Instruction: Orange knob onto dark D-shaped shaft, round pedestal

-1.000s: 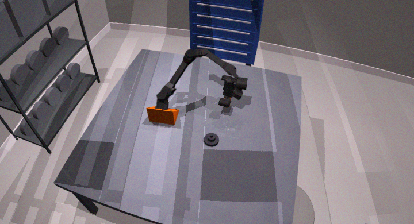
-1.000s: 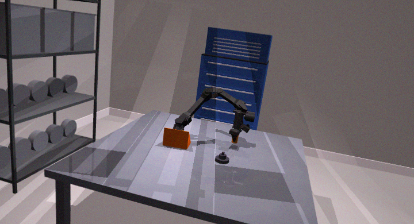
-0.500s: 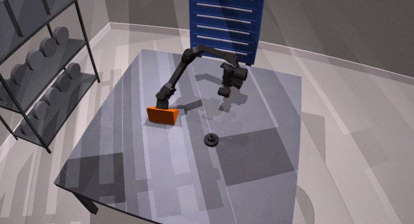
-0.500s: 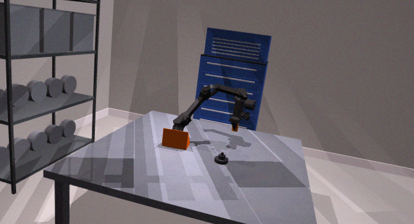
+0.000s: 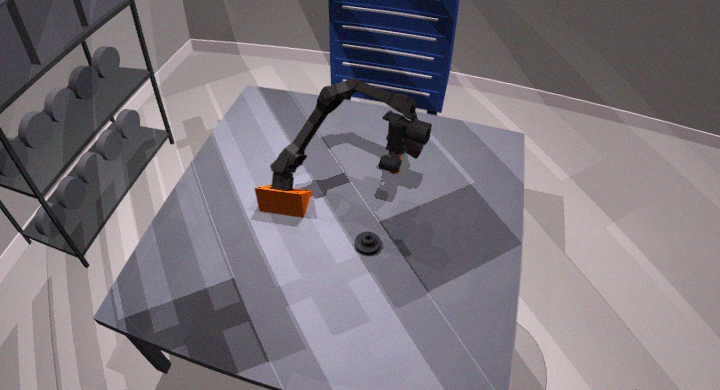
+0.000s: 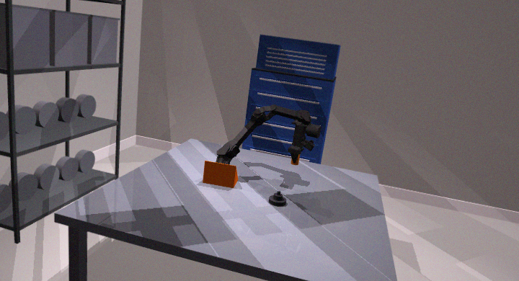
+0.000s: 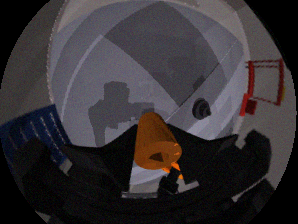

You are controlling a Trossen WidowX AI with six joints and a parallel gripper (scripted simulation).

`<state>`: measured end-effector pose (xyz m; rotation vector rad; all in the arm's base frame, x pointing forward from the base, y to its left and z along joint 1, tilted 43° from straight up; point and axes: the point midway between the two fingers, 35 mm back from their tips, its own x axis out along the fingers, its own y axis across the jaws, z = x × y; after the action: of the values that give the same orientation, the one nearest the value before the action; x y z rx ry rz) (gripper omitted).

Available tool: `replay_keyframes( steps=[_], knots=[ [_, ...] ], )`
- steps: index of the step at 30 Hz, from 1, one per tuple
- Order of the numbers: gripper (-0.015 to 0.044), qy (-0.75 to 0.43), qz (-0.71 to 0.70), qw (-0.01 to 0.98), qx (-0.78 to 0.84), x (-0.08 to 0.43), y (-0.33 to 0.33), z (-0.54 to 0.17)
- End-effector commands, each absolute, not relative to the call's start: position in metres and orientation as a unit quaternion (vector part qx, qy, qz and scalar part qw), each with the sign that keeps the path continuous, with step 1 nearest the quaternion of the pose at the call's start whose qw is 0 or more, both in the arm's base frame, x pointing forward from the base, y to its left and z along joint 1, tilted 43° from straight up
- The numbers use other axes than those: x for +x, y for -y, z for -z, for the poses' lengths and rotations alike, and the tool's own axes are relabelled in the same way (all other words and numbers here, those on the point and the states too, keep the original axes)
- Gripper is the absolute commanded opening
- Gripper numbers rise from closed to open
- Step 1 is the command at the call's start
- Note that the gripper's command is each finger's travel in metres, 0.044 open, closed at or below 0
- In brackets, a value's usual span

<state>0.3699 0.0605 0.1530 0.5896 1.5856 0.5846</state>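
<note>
I've got the orange knob (image 6: 297, 161) (image 7: 156, 145) clamped between the fingers of my gripper (image 5: 392, 164) (image 6: 295, 158) (image 7: 152, 127), and it's up in the air, above the table (image 5: 322, 286) (image 6: 232, 224) (image 7: 85, 75)! From the top view we're right of centre, in the upper half of the frame, with the arm (image 5: 315, 120) (image 6: 245, 133) arching over from its orange base (image 5: 282, 203) (image 6: 219, 174). And there's the round pedestal (image 5: 368, 245) (image 6: 277, 201) (image 7: 200, 108), dark, just below the middle of that frame, its shaft (image 5: 368, 236) (image 6: 278, 193) bare, well apart from the knob. Over on the wrist view, the knob sits low centre, the pedestal right of centre; which way the shaft's flat faces, I can't tell.
</note>
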Motion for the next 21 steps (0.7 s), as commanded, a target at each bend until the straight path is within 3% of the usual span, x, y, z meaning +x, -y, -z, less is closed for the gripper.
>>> replay_keyframes(
  steps=[1, 21],
  knots=[
    [0.0000, -0.694, -0.251, 0.625, 0.255, 0.372, -0.051, -0.140],
    [0.0000, -0.695, -0.246, 0.628, 0.251, 0.378, -0.011, -0.089]
  ],
)
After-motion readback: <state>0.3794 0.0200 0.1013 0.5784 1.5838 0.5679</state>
